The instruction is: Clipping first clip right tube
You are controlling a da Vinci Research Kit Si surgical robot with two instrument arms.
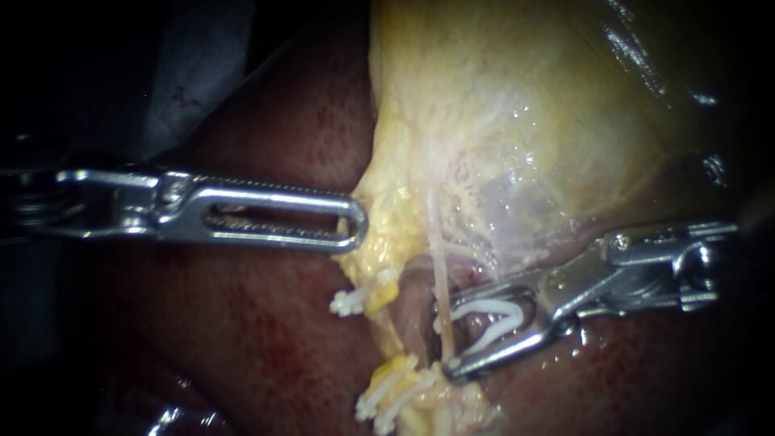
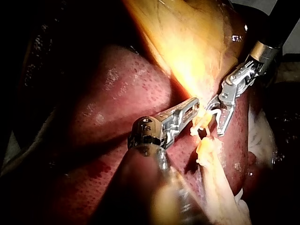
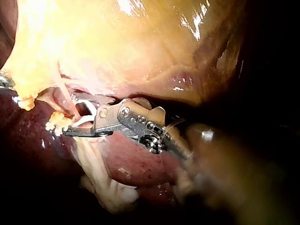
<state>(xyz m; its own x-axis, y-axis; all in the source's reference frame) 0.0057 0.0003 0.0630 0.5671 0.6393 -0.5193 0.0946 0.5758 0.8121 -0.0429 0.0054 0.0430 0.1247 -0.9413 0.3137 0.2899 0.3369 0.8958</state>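
Observation:
The right tube [image 1: 440, 282] is a thin pale strand that runs down from the yellow gallbladder [image 1: 517, 105]. My right instrument [image 1: 464, 335] comes in from the right. Its jaws stand apart on either side of this tube and hold an open white clip [image 1: 492, 316] whose legs straddle it. The right wrist view shows the same: right instrument [image 3: 77, 121], clip [image 3: 87, 118], tube [image 3: 65, 96]. My left instrument [image 1: 351, 228] comes in from the left, its slotted jaws shut on the gallbladder's yellow edge; the left wrist view also shows this left instrument [image 2: 193, 107].
Dark red liver [image 1: 242, 339] lies under and around everything. To the left of the thin tube, a white clip [image 1: 349, 303] sits on a yellow stump. Lower down, two more white clips [image 1: 389, 396] sit on another. Glistening membrane [image 1: 517, 202] spans the area above my right instrument.

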